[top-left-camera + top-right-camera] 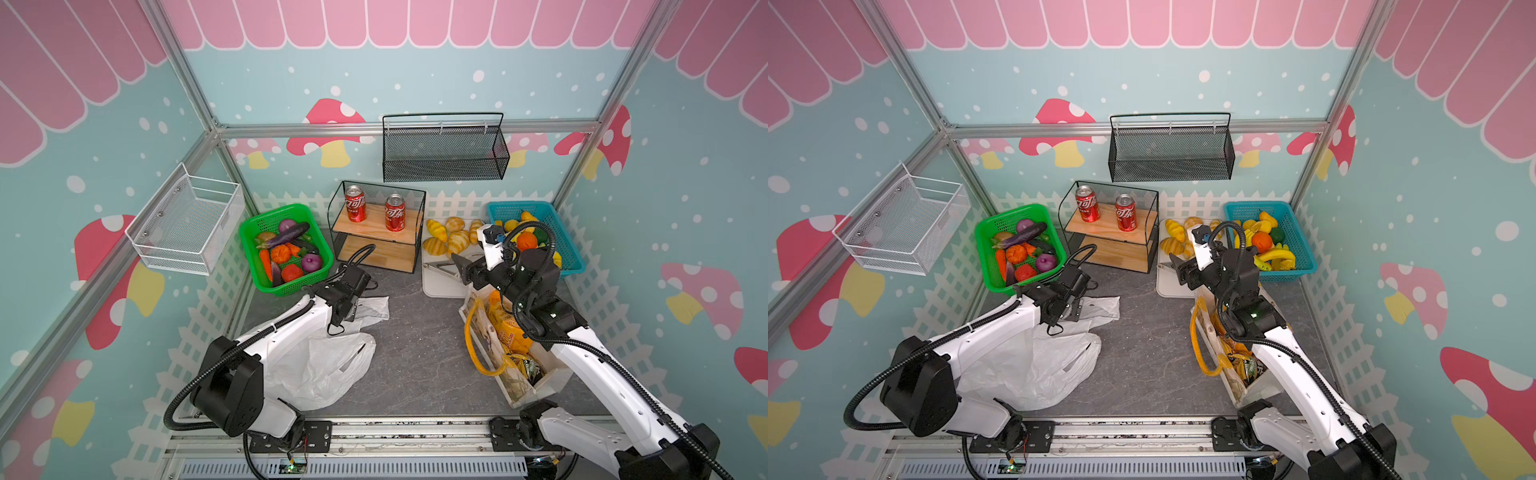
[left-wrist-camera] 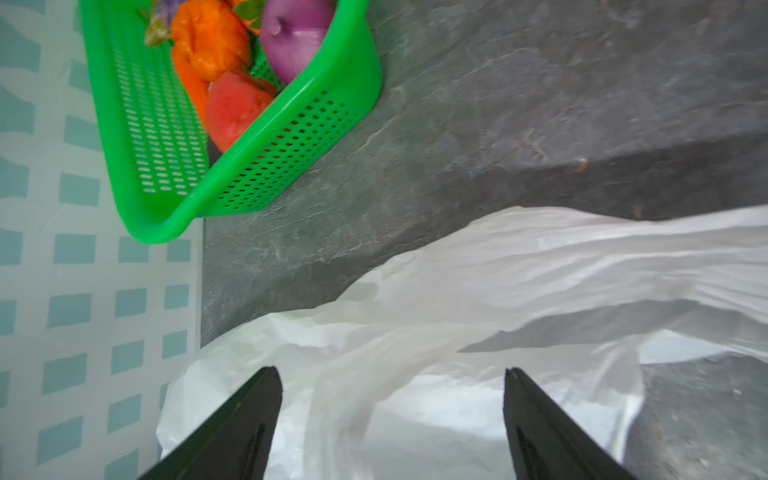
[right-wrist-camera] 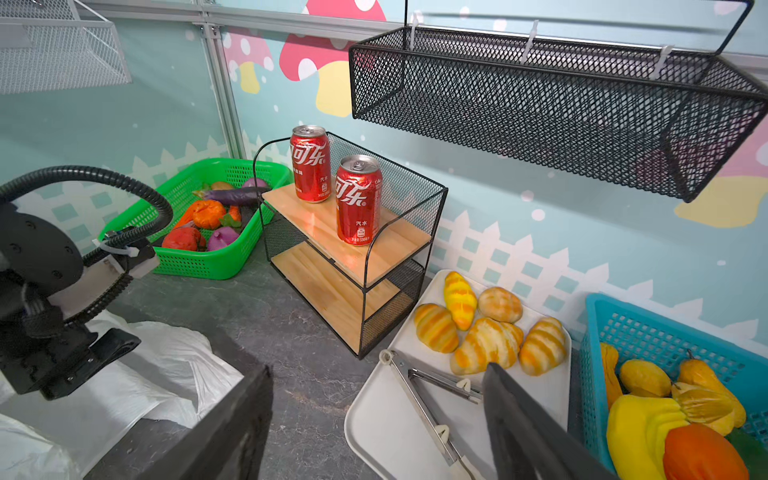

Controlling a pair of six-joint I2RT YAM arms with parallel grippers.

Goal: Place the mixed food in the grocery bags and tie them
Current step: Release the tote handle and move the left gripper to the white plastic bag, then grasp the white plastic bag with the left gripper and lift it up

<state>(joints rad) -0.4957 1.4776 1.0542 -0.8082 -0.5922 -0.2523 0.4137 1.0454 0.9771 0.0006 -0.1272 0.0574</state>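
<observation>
Left claw (image 2: pixel 392 370): jaws spread wide with nothing between them. It hangs just above the white plastic bag (image 2: pixel 498 291), near a corner of the green basket (image 2: pixel 291 145).
Right claw (image 3: pixel 378 370): jaws wide and holding nothing. It is raised over the near end of the white tray (image 3: pixel 382 436), aimed toward the back wall.
White plastic bag: lies crumpled and slack on the dark grey worktop (image 1: pixel 415 332), on the left and partly under the left arm. Whether anything is inside cannot be told.
Cloth bag (image 1: pixel 552 380): cream with yellow handles (image 1: pixel 471 336). It stands open on the right side of the worktop, beneath the right arm.
Snack packets (image 1: pixel 509 334): yellow-orange, inside the cloth bag.
Vegetables: the orange pumpkin (image 1: pixel 280 253), purple onion (image 1: pixel 311 262), red piece (image 1: pixel 292 273) and carrot (image 1: pixel 265 264) all lie in the green basket at the back left. An eggplant (image 1: pixel 286 235) lies across the top.
White tray: carries golden bread rolls (image 3: pixel 486 345) and metal tongs (image 3: pixel 419 399).
Blue basket (image 3: pixel 648 328): at the back right just beside the tray, filled with fruit (image 3: pixel 648 432).
Rack (image 3: pixel 316 224): stands between the green basket and the tray, with two red cans (image 3: pixel 309 164) upright on its upper wooden shelf.
</observation>
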